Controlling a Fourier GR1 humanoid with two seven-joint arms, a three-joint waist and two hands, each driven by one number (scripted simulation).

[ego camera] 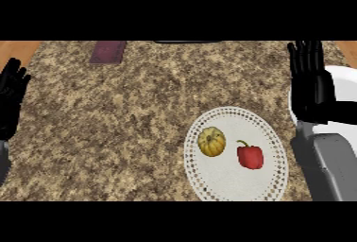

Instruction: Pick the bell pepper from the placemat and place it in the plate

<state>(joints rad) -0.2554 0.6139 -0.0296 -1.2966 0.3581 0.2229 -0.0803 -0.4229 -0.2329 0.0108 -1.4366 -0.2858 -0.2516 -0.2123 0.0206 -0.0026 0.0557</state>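
Speckled brown granite makes up the counter (118, 123), and nearest the viewer, at about five o'clock from the middle of the view, lies a round white placemat (233, 182) with a lacy perforated border. On it rests the red bell pepper (250, 156), its green stem curling up toward eleven o'clock; just beside it, at about ten o'clock from the pepper and not touching it, sits a small yellow-orange pumpkin (212, 141). Both lie near the middle of the placemat, nothing gripping them. At the three o'clock edge of the view the grey right forearm (327, 165) rises from below, ending in the black right hand (310, 80), whose fingers are straight, held side by side and pointing toward twelve o'clock; it holds nothing and stands apart from the pepper. Behind that hand, partly hidden by it, shows the white plate (343, 85), cut off by the right edge, with no food visible on the part that shows. At the nine o'clock edge is the left hand (12, 97), also black, fingers straight and spread a little, upright and holding nothing. Farthest off, near eleven o'clock, a dark maroon flat rectangle (107, 52) lies on the counter, and past the stone's edges pale wood (17, 47) shows.
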